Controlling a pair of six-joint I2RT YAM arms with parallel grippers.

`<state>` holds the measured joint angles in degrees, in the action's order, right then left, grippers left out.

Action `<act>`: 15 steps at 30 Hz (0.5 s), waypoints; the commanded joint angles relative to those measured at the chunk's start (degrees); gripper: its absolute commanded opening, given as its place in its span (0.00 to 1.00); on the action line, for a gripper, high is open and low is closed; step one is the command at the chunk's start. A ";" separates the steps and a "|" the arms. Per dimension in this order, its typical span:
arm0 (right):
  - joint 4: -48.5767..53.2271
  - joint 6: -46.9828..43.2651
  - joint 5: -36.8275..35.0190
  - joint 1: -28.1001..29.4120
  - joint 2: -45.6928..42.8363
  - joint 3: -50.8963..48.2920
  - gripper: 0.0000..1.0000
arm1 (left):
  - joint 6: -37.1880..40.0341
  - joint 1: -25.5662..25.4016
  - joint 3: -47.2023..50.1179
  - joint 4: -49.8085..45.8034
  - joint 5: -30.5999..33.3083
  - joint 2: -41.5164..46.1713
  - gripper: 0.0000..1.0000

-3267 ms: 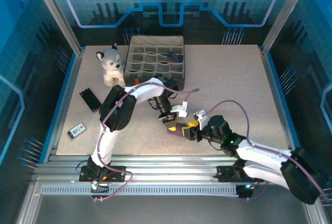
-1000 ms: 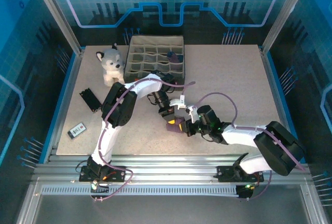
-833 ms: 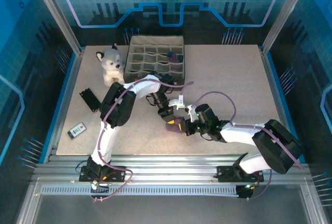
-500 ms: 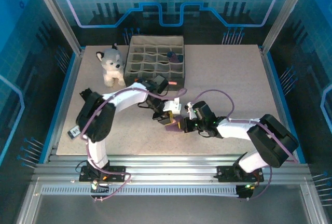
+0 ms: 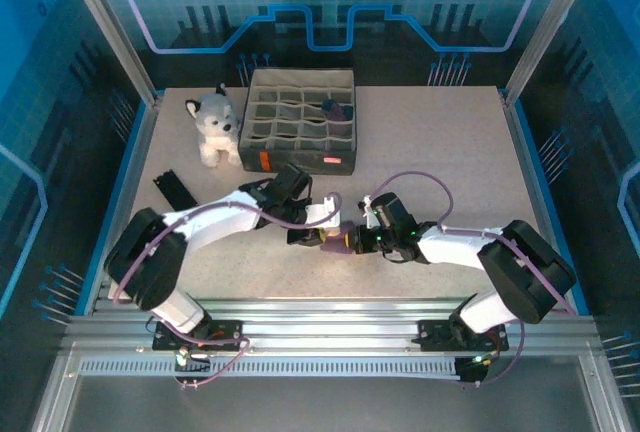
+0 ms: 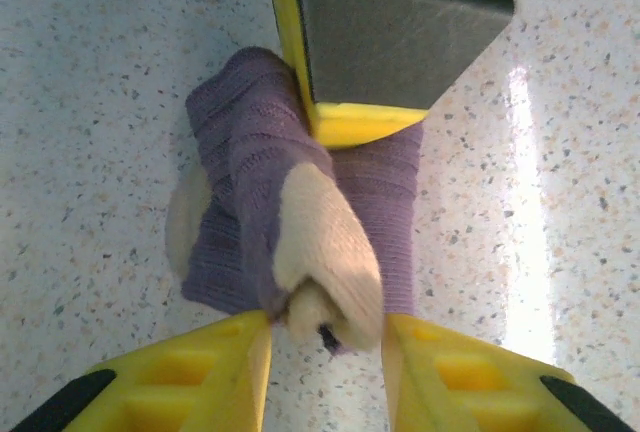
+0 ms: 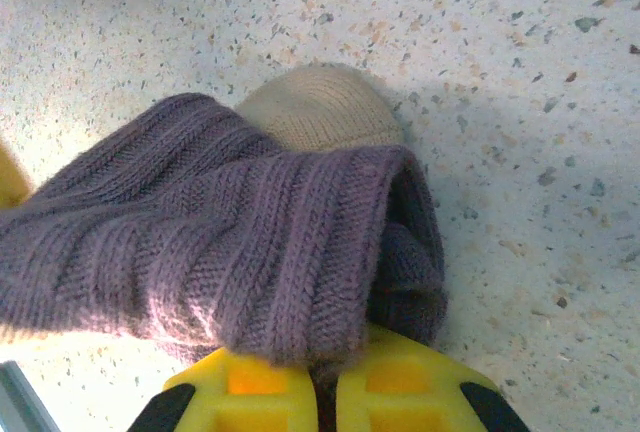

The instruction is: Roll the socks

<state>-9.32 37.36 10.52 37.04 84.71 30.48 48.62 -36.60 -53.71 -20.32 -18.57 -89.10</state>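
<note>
Right pincer (image 7: 322, 392) pinches the folded cuff (image 7: 395, 202) of the purple ribbed knit socks (image 7: 220, 252), left pincer (image 6: 325, 344) is part open at the tan toe (image 6: 325, 242); soft, light bundle, probably best held at thick folds.

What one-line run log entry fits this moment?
left fingers: part open at purple socks | right fingers: shut on purple socks | purple socks: bundled on table

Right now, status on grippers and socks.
Left gripper part open at socks, tan end. Right gripper shut on purple end. Socks bunched on table. Toy dog, box far off.
</note>
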 commanded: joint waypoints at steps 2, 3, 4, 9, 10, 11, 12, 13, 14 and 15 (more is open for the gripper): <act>9.52 1.70 -3.71 -1.45 1.69 -1.11 0.00 | -8.24 -2.75 2.17 8.94 6.14 4.89 0.34; 9.64 1.87 -3.75 -1.50 1.73 -0.99 0.00 | -9.70 -3.75 1.89 8.52 6.87 5.13 0.33; 9.61 1.88 -3.61 -1.48 1.86 -0.93 0.00 | -11.42 -4.43 1.26 8.09 7.43 5.25 0.33; 10.76 1.69 -3.21 -1.50 1.87 -0.09 0.00 | -16.26 -6.99 -0.38 5.05 10.37 5.54 0.32; 10.96 1.69 -3.06 -1.49 1.85 0.02 0.00 | -14.26 -7.60 -0.09 4.33 10.22 5.56 0.32; 11.28 1.66 -2.93 -1.57 1.91 0.28 0.00 | -13.41 -7.86 -0.06 3.84 10.51 5.31 0.33; 11.70 1.62 -2.80 -1.56 2.00 0.50 0.00 | -13.30 -7.86 -0.58 3.03 10.53 4.57 0.33; 12.10 1.42 -2.54 -1.65 2.11 0.84 0.00 | -13.32 -7.73 -1.58 1.81 10.75 3.30 0.34; 12.50 1.16 -2.31 -1.66 2.21 1.11 0.00 | -13.31 -7.54 -2.90 0.52 10.60 1.99 0.34; 12.95 0.83 -2.17 -1.67 2.34 1.41 0.00 | -13.37 -7.31 -4.88 -1.15 9.87 -0.12 0.34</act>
<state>-5.61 38.39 10.81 36.67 84.79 32.32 35.90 -44.07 -54.28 -17.17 -9.17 -85.82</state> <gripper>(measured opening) 0.078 0.341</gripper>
